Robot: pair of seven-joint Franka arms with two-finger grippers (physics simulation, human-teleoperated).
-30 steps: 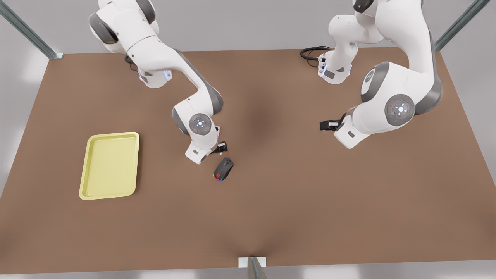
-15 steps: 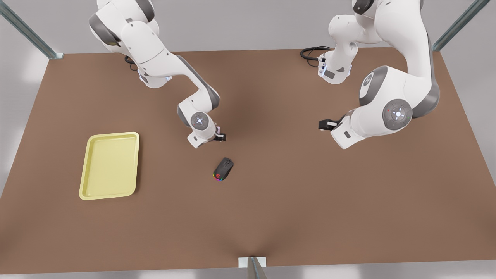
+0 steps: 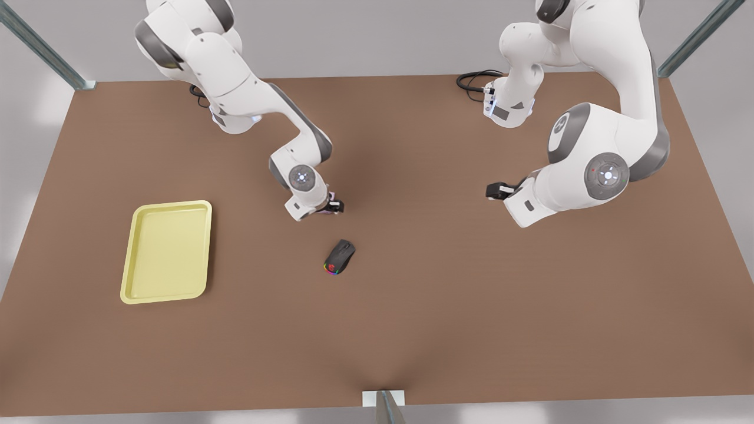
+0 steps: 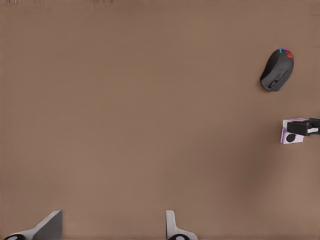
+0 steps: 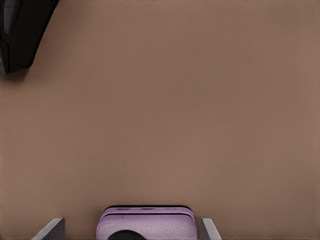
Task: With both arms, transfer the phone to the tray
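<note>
Phone (image 5: 145, 223) between open right gripper (image 3: 333, 205) fingers, not yet gripped, near table centre, just beyond mouse (image 3: 340, 257), tray (image 3: 167, 251) well apart at front view's left, left gripper (image 3: 495, 189) spread, held apart over bare table (image 3: 471, 294).

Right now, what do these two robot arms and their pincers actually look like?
Both arms are glossy white jointed tubes with dark grey bands at the joints and round grey caps with small lights. Each ends in a black two-finger gripper: the right gripper, the left gripper. A black cable coils by one base.
</note>
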